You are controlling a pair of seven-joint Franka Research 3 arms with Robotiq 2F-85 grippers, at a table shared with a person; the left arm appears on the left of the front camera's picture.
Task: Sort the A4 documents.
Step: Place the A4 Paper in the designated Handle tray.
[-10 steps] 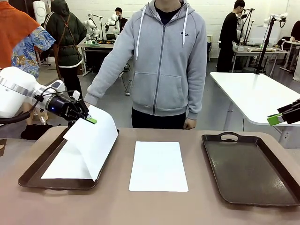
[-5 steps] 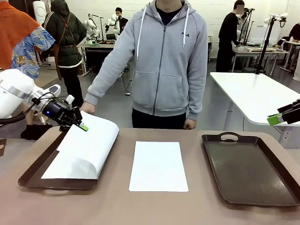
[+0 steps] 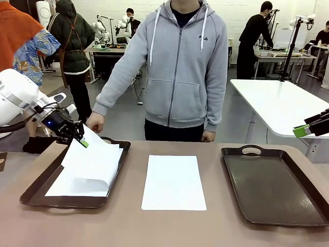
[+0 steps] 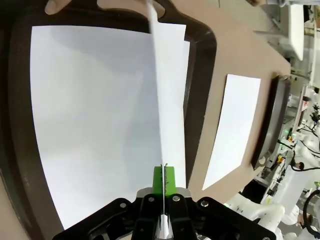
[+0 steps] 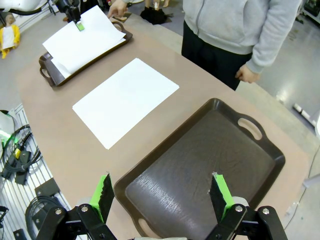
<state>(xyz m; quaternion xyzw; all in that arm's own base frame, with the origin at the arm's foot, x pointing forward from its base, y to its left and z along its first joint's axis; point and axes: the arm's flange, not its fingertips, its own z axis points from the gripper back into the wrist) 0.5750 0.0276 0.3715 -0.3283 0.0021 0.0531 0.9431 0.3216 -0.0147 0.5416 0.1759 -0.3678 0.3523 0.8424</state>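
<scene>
**Left hand pinches a paper sheet over the left tray**

The lifted paper sheet (image 3: 97, 159) bends in a big curve. Its top edge is up in the air. Its lower part lies in the left tray (image 3: 32, 194), on top of a flat white sheet (image 4: 90, 125). The robot's left hand (image 3: 82, 142) is clamped tight on that top edge. A third sheet (image 3: 173, 181) lies flat on the brown tabletop (image 3: 169, 226), between the two trays. The right tray (image 3: 272, 188) sits at the right side. The right hand (image 5: 161, 182) hangs in the air over it with its fingers wide apart. A person (image 3: 177, 67) in a grey hoodie stands across the tabletop. The person's hand (image 3: 95, 122) is by the far end of the left tray.
</scene>
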